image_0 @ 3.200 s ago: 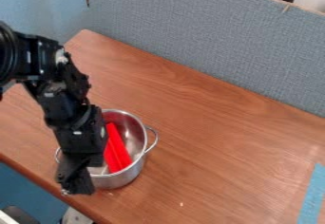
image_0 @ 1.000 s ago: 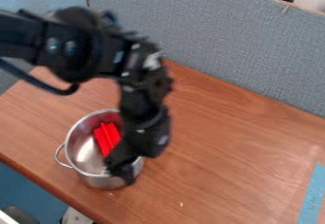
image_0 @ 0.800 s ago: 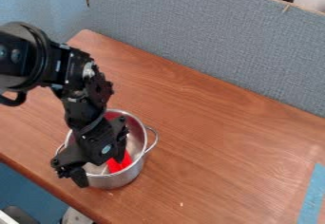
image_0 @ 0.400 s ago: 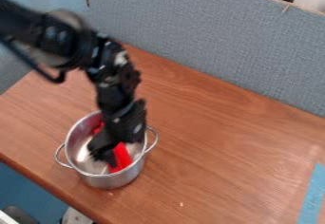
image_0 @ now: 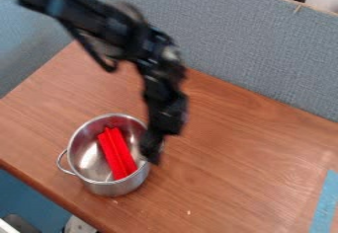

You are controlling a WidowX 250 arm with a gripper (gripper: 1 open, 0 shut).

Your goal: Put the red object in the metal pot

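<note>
Red bar lies inside the steel pot, slanted across its floor. Pot sits near the front edge of the wooden table. Gripper hangs just beside the pot's right rim, fingers close together, empty.

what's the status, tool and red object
Tool closed or nearly so, empty, at the pot's right rim. Red object lying inside the metal pot. Nothing in the way.
</note>
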